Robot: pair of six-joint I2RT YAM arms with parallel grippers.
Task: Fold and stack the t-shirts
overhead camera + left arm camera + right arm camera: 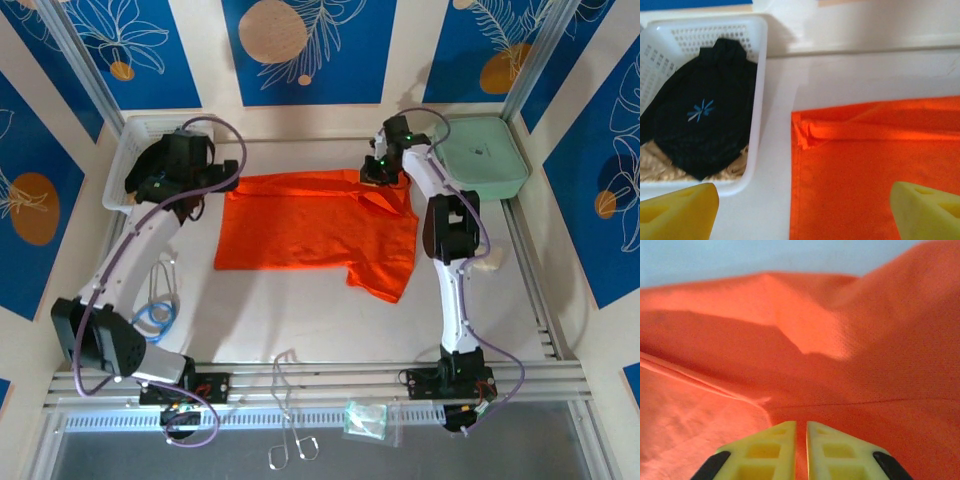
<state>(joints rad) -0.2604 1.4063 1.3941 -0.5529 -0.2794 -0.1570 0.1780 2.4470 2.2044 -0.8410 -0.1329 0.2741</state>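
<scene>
The bright orange t-shirt (pixel 310 230) lies spread on the white table, one sleeve pointing toward the near right. Its far left corner (pixel 805 132) is bunched into a small fold. My left gripper (pixel 802 200) hovers over that corner with its yellow fingers (pixel 925 210) wide open, and in the top view it (pixel 222 182) sits at the shirt's left edge. My right gripper (pixel 801 427) is nearly shut over the orange fabric (pixel 805 340) near the shirt's far right edge (pixel 385 178), and the cloth tents up around it. The black garment (pixel 705 115) with a pale-blue star mark lies in the white basket (pixel 762 75).
The white basket (pixel 122 165) stands at the far left, with tan cloth under the black garment. A mint-green hard case (pixel 485 155) sits at the far right corner. A blue cable loop (pixel 155 315) lies near the left arm. Wire tools (pixel 290 440) and a small bag (pixel 368 420) lie beyond the front rail.
</scene>
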